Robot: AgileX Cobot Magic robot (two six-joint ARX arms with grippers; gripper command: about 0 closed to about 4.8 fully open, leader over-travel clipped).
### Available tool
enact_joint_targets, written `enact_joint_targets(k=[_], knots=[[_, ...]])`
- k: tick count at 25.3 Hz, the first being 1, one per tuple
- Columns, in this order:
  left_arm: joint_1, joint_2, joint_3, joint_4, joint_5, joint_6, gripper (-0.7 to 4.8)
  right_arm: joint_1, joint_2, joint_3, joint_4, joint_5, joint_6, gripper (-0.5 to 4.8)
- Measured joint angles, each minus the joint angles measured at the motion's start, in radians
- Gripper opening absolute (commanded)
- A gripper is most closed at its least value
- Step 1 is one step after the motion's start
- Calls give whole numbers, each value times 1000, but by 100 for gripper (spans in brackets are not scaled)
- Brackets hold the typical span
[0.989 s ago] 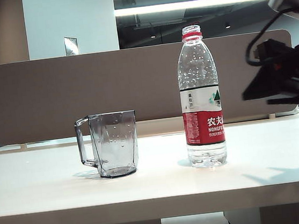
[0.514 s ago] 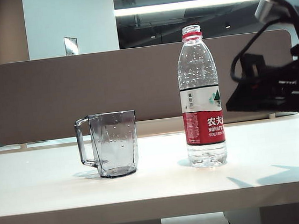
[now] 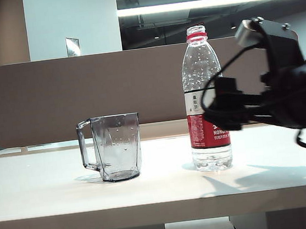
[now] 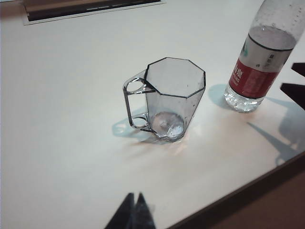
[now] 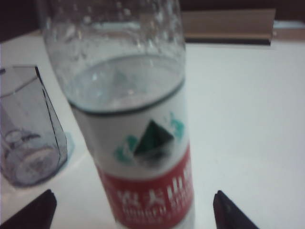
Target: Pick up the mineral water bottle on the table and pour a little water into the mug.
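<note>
Beside the mineral water bottle [image 5: 136,143], right gripper [image 5: 133,210], jaws wide apart, nothing held.

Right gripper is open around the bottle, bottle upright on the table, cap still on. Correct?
Not quite: the cap is off. The exterior view shows the mineral water bottle with a bare threaded mouth above its red neck ring. It stands upright on the table, and the right gripper is open but not yet around it.
</note>
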Motion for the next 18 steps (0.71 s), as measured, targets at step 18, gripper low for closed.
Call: enact_joint_targets(k=[18], knots=[[0,0,0,0,0,0,-5,-1,183,258,-71,-27,-7,479]])
